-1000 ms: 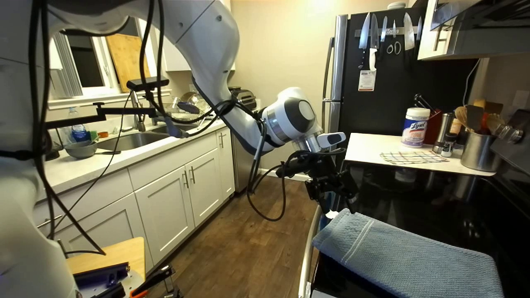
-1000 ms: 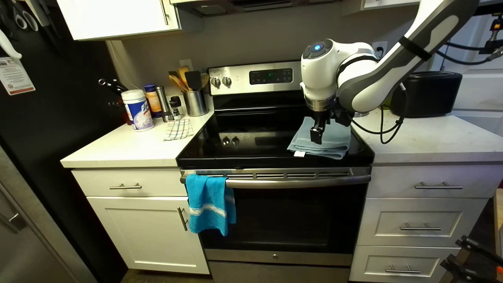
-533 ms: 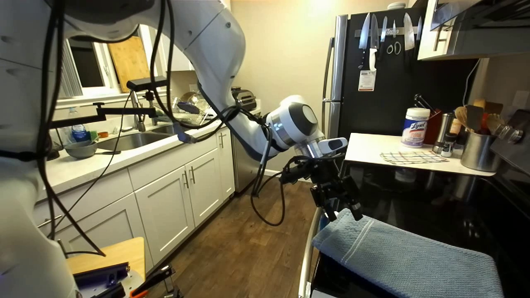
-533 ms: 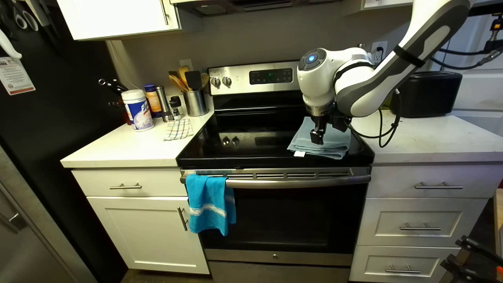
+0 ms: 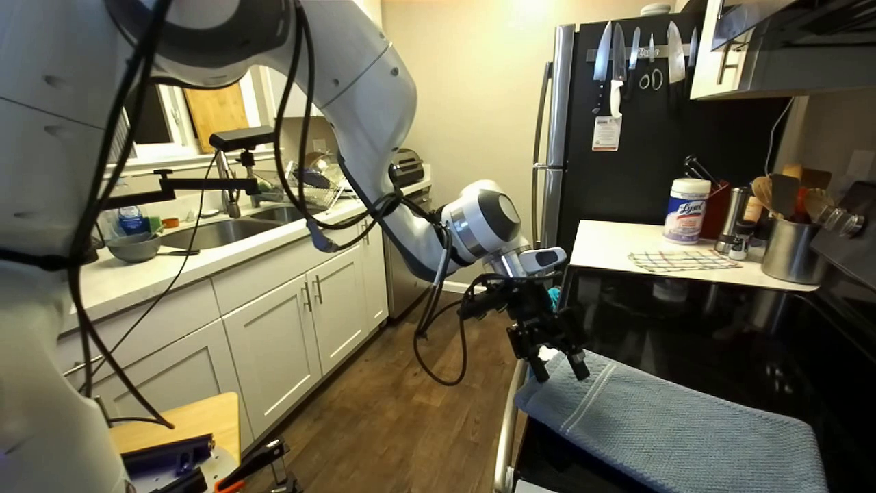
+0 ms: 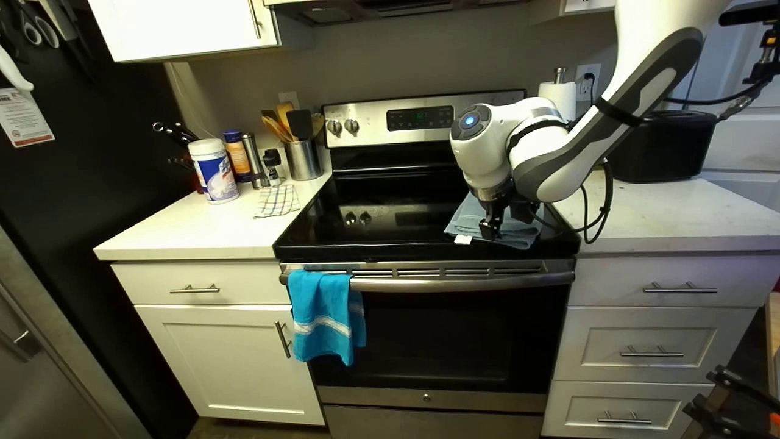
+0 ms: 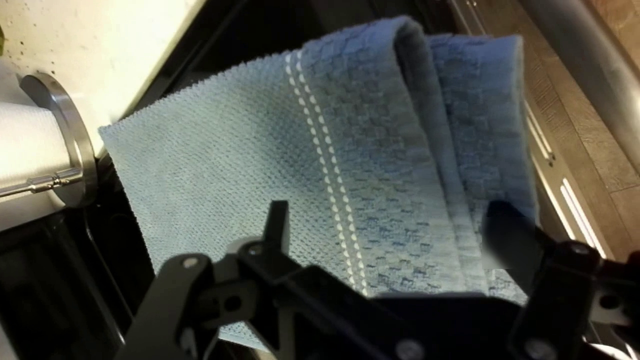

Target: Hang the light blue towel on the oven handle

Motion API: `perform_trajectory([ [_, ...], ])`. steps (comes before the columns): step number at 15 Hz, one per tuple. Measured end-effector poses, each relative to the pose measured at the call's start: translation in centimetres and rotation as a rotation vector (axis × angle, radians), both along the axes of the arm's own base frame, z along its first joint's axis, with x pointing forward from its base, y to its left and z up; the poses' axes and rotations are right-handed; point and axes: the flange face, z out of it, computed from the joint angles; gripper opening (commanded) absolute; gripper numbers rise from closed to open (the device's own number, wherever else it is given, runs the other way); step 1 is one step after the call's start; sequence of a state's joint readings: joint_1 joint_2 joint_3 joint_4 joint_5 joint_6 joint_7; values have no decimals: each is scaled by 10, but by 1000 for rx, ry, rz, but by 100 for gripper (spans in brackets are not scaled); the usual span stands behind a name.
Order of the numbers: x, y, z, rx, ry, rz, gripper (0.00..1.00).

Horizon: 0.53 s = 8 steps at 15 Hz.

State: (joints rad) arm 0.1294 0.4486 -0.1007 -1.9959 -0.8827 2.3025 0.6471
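Observation:
The light blue towel [image 5: 691,424] lies folded on the black glass stovetop, with its folded end towards the front edge. It also shows under the arm in an exterior view [image 6: 519,236] and fills much of the wrist view [image 7: 235,160]. My gripper [image 5: 560,373] points down at the towel's front end with its fingers apart. In the wrist view the open fingers [image 7: 389,206] straddle the striped, folded end, with no cloth pinched. Whether the fingertips touch the cloth is hard to tell. The oven handle [image 6: 457,285] runs across the range front, also visible in an exterior view [image 5: 507,424].
A bright blue towel [image 6: 323,317] hangs on one end of the handle. A paper towel holder [image 7: 75,145] and a black toaster [image 6: 664,146] stand on the counter beside the range. A wipes tub [image 6: 213,171] and utensil pot [image 6: 303,160] stand on the opposite counter.
My gripper has moved down and slightly towards the front of the range, onto the towel's front end. The towel has shifted very slightly. The fingers remain apart.

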Motion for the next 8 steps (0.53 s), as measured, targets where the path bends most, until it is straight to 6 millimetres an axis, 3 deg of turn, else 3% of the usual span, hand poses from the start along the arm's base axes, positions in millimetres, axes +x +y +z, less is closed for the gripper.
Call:
perform_trajectory([
  [8, 5, 4, 6, -28, -11, 36, 100],
])
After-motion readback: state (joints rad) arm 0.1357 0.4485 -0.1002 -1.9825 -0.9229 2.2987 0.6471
